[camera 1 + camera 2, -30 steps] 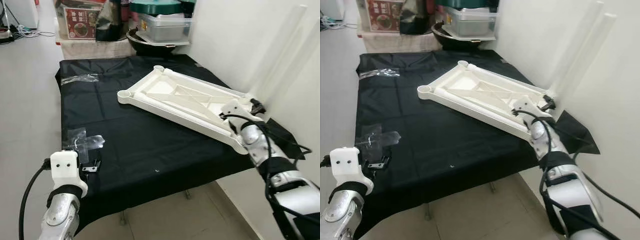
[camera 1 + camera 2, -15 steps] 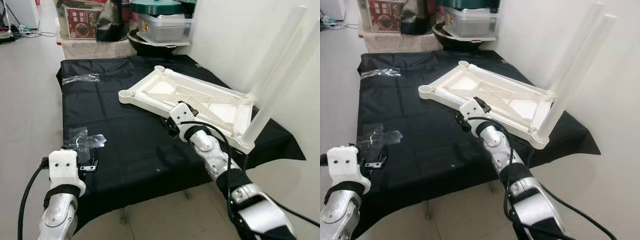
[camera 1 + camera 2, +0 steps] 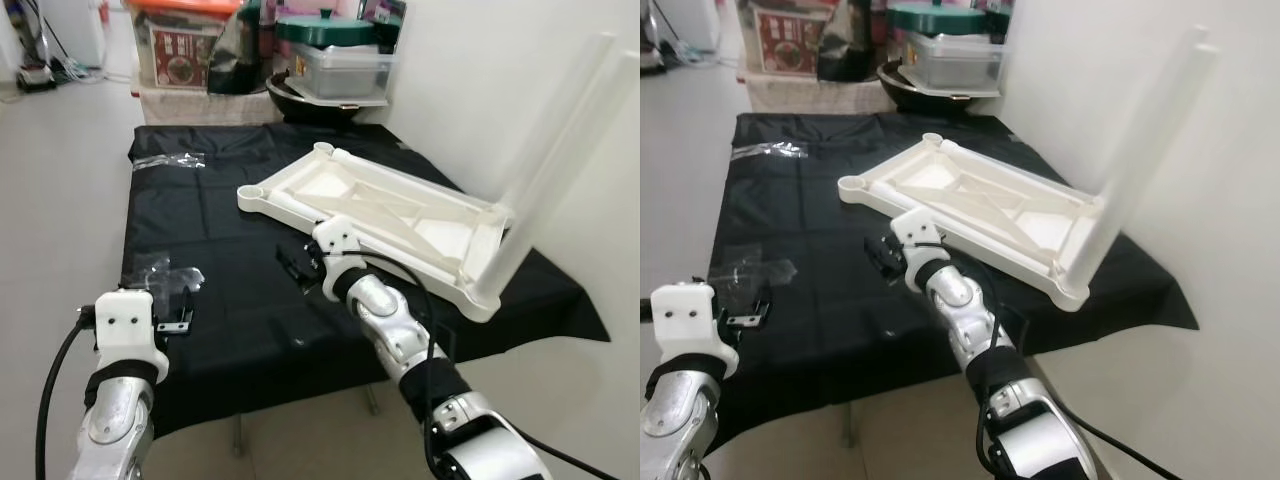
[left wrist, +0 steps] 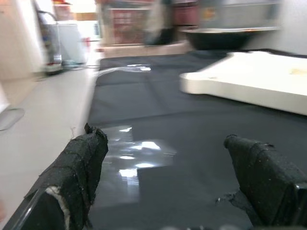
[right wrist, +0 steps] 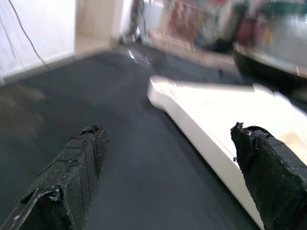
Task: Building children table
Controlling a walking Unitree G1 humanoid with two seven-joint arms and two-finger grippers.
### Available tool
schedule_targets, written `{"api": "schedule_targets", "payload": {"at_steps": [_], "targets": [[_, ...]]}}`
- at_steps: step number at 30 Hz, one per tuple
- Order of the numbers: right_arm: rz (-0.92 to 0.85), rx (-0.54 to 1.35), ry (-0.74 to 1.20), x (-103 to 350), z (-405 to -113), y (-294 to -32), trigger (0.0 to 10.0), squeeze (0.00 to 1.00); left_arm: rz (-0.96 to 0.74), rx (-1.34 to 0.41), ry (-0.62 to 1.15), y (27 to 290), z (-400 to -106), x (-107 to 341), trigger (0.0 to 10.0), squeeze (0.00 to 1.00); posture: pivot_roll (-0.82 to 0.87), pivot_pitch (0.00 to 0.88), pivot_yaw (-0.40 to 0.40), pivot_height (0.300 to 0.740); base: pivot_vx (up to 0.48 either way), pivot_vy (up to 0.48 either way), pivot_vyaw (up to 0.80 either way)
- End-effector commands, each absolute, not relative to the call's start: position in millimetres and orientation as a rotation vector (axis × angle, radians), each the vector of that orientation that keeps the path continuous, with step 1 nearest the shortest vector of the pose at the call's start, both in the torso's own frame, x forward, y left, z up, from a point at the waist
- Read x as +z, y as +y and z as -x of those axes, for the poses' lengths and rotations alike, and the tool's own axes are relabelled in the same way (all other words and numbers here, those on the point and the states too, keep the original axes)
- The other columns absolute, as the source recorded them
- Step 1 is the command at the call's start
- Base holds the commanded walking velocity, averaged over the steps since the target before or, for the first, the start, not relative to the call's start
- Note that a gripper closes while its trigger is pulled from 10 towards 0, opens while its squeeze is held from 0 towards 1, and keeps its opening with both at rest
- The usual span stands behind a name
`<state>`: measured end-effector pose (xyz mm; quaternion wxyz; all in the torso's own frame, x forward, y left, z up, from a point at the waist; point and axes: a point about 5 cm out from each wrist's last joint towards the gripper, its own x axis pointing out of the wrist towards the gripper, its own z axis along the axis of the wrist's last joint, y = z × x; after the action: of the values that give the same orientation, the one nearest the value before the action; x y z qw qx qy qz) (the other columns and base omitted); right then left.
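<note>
Left eye view: white top (image 3: 400,205) of the kids' table lies upside down on a black cloth (image 3: 240,270) over the tabletop, underside ribs up, near the far-right side. Two legs (image 3: 545,165) already stand in the sockets at the near-right end, leaning up by the wall. The two sockets (image 3: 250,195) at the other end are bare, so approx. half done; 2 legs left, then flip it upright. Both spare legs are in sight from here, lying inside the upturned top along its long edges.

R gripper (image 3: 298,268) hovers over the cloth just beside the top's near long edge, fingers spread wide w/ nothing in them; right wrist view shows the gap between its fingers (image 5: 76,165) bare, top's corner ahead. L gripper (image 3: 172,318) sits low at the cloth's near-left edge, near a clear plastic wrap (image 3: 165,272), fingers (image 4: 79,160) also wide apart & holding nothing.

Crates & a pot (image 3: 325,95) sit beyond the tabletop.
</note>
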<state>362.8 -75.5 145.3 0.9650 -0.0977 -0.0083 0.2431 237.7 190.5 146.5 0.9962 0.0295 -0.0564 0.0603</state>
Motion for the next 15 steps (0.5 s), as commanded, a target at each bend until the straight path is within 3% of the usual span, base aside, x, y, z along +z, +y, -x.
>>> {"api": "schedule_targets", "payload": {"at_steps": [1,5,15], "targets": [[0.164,0.489,0.014,143.7,-360.8,-74.1,10.0,0.0,-0.07,0.124,-0.098,190.7,-237.2,144.9,10.0,0.0,0.12,0.0,-0.098,0.74,0.0,0.0,0.8],[0.158,0.482,0.017,143.1,-359.6,-74.8,10.0,0.0,-0.066,0.124,-0.096,190.1,-236.7,143.9,10.0,0.0,0.12,0.0,-0.098,0.74,0.0,0.0,0.8],[0.146,0.462,0.053,138.0,-352.5,-81.7,10.0,0.0,-0.063,0.117,-0.091,189.2,-237.4,140.6,10.0,0.0,0.08,0.0,-0.067,0.74,0.0,0.0,0.0]]}}
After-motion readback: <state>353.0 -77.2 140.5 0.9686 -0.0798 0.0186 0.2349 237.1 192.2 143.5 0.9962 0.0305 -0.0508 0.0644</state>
